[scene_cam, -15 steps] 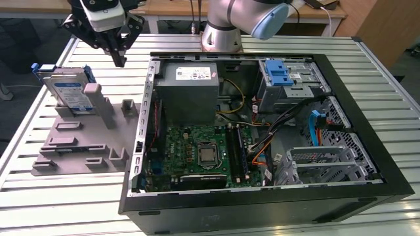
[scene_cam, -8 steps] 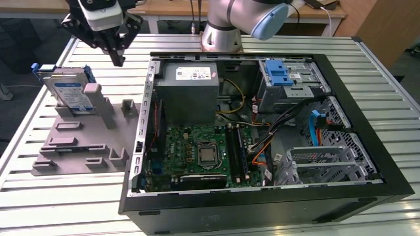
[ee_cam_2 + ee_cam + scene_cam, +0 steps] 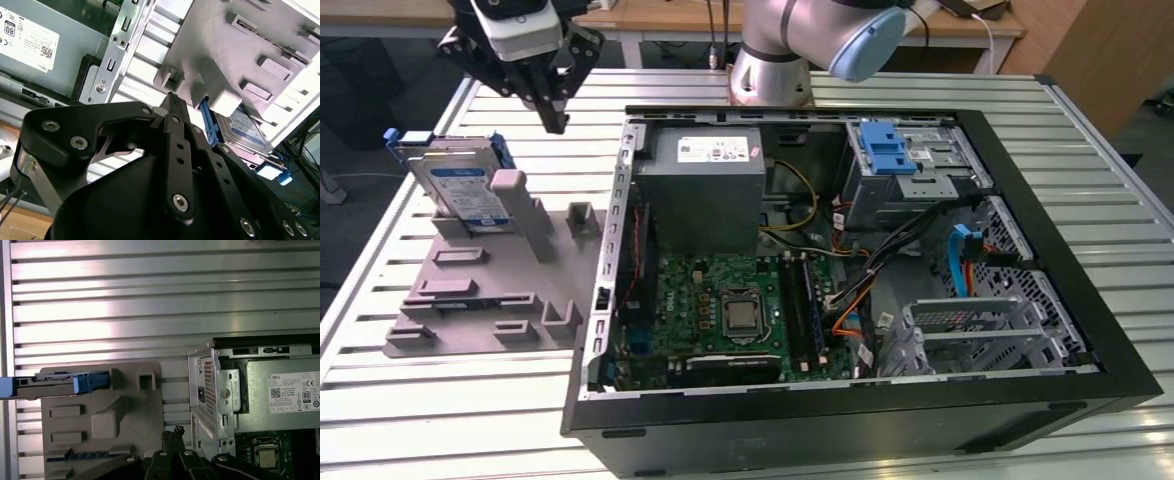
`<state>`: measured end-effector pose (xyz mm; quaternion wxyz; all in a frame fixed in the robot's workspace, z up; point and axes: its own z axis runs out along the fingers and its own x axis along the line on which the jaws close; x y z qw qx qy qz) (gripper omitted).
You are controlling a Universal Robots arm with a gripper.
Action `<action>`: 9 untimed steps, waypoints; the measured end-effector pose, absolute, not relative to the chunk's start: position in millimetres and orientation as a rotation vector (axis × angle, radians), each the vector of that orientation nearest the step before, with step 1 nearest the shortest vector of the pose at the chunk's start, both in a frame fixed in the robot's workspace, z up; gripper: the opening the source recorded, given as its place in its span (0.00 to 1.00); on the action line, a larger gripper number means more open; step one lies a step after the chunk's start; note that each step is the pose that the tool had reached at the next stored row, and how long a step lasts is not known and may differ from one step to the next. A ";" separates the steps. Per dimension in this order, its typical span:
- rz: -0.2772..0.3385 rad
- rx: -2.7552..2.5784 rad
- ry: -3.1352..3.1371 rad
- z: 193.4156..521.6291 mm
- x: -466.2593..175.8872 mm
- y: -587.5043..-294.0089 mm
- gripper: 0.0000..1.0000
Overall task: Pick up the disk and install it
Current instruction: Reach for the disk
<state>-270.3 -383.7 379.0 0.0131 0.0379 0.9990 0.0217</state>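
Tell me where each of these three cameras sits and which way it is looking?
Exterior view: off the arm, high up, looking down on the slatted table, the open computer case and the disk standing in its grey fixture; the arm and gripper show.
First wrist view: on the wrist, looking down past the gripper at fixture, disk and case corner.
Second wrist view: on the wrist, looking along the gripper's black linkage at fixture and disk.
Shared: all three show the disk in the fixture, unheld.
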 end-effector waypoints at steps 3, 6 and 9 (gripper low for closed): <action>0.067 0.118 3.113 379.0 -272.2 -382.8 0.11; 0.068 0.118 3.112 378.9 -274.2 -382.1 0.11; 0.068 0.118 3.112 378.9 -276.4 -381.4 0.11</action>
